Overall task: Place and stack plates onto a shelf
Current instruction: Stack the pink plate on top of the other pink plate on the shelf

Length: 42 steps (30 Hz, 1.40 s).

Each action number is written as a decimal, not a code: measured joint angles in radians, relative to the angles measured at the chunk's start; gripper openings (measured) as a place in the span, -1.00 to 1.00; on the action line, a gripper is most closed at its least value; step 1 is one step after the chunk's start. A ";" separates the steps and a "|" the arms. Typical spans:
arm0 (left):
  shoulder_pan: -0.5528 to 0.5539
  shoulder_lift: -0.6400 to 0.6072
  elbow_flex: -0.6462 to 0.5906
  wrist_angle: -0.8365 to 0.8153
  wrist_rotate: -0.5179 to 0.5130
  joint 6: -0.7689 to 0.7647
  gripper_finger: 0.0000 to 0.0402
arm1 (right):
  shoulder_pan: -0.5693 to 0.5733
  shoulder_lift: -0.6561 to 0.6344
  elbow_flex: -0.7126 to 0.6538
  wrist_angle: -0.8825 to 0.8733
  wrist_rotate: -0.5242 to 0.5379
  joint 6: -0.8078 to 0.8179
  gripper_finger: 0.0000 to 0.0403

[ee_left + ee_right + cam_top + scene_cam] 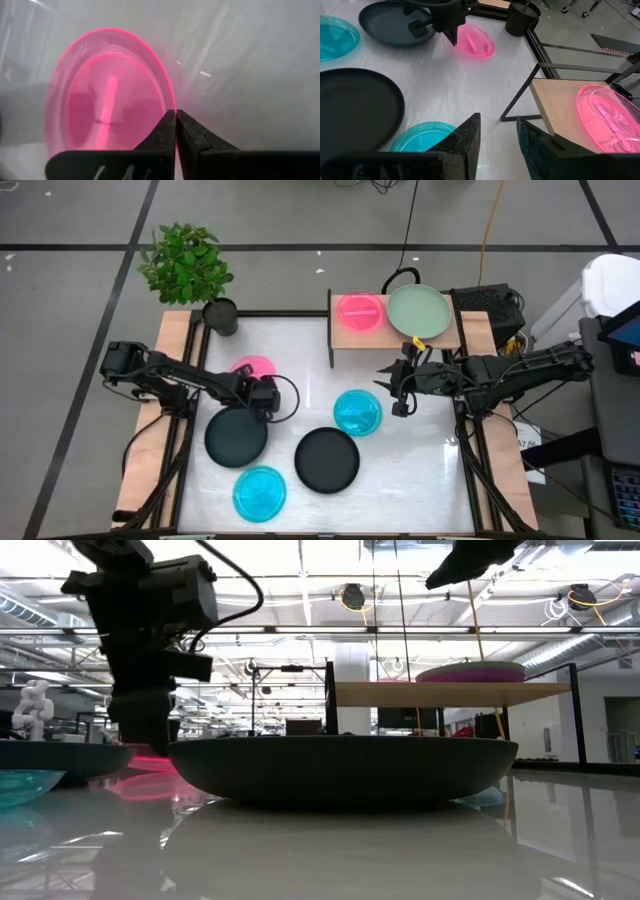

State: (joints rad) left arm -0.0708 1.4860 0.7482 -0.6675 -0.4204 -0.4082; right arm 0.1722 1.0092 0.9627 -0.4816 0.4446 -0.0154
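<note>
A pink plate lies at the table's left, with my left gripper shut on its rim; the right wrist view shows that gripper at the plate's edge. My right gripper hangs open and holds nothing, above the table in front of the shelf. On that light-wood board rest another pink plate and a pale green plate; in the low view the green plate overlaps the pink one. Two black plates and two cyan plates lie on the table. My left gripper pinches the pink plate's rim between its two fingers, on the side of the plate toward the table's near edge. The fingers slant down onto it from above. I cannot tell whether the plate has left the table.
A potted plant in a dark pot stands at the table's far left corner. The shelf's thin side panel stands upright at its left end. Wooden rails run along both table sides.
</note>
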 joint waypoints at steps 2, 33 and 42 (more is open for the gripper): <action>0.000 0.000 0.025 -0.026 -0.005 0.035 -0.98 | 0.000 0.000 0.000 0.000 0.000 0.000 -0.45; -0.174 0.000 0.551 -0.368 -0.150 0.704 -0.98 | 0.000 0.000 0.000 -0.021 0.000 -0.004 -0.45; -0.176 0.000 0.698 -0.355 -0.157 1.041 -0.99 | 0.000 -0.003 0.000 -0.103 -0.001 0.001 -0.45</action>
State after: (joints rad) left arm -0.2465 1.4857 1.4466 -1.0228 -0.5770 0.6332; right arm 0.1722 1.0062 0.9627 -0.5846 0.4438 -0.0149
